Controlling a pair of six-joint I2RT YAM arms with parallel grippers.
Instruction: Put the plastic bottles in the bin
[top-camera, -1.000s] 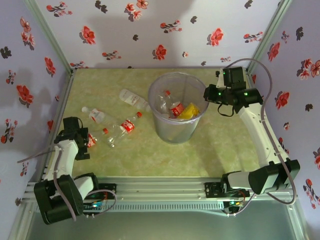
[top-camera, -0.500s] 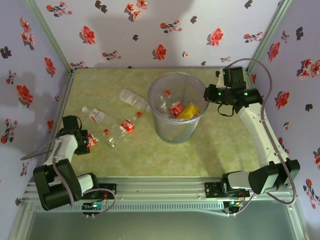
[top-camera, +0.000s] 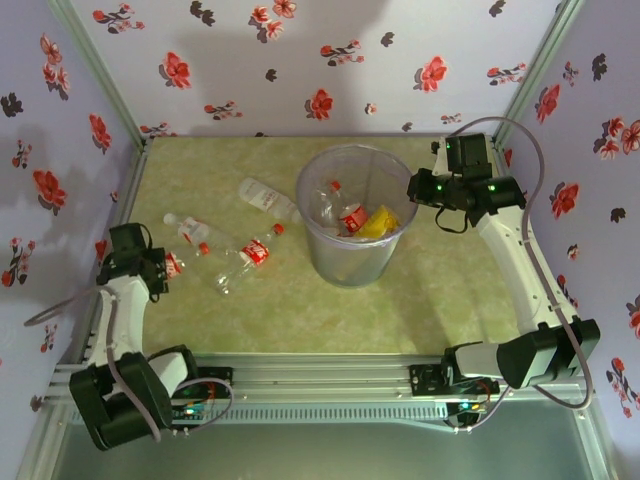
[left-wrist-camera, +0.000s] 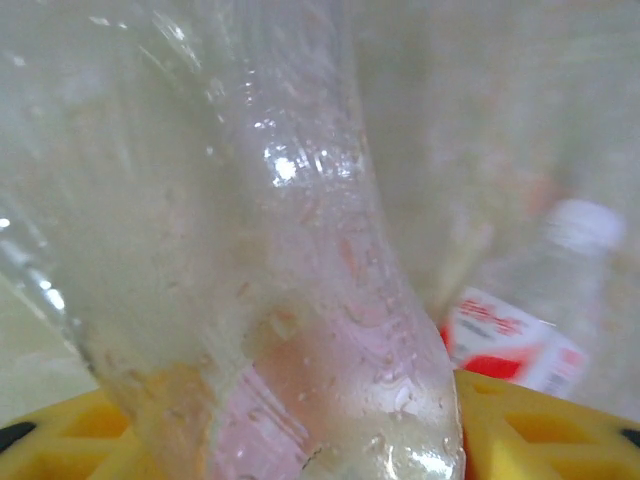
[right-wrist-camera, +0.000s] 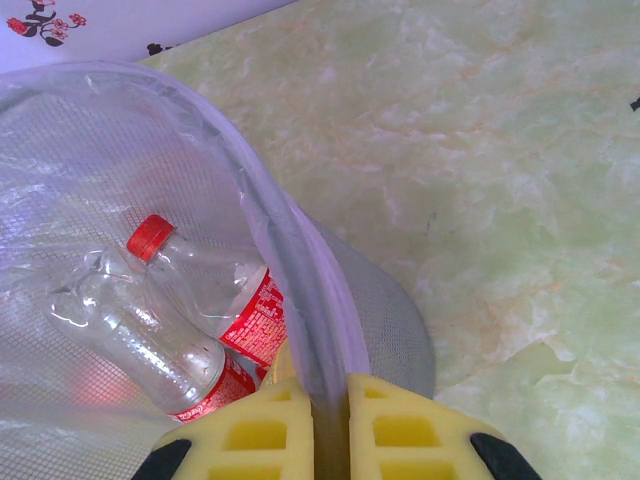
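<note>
The bin (top-camera: 350, 262) stands in the middle of the green table (top-camera: 450, 300), a bit toward the back. The right gripper (right-wrist-camera: 330, 400) is pinched tight on the bin's rim, on its right side. The left gripper (top-camera: 155, 268) is far over by the left wall (top-camera: 50, 150), close to the table's edge. It is squeezing one clear bottle (left-wrist-camera: 330, 330) between its yellow pads (left-wrist-camera: 540, 420). Three more bottles lie flat on the table between that gripper and the bin. They are a white-cap bottle (top-camera: 268, 195) near the left gripper, a red-cap bottle (top-camera: 250, 257) and a see-through bottle (top-camera: 195, 232). That makes four bottles outside the bin. Inside the bin I count three: two red-label bottles (right-wrist-camera: 255, 320) and a yellow bottle (top-camera: 378, 222). The table is bare in front of the bin and to its right, so there is open room there.
</note>
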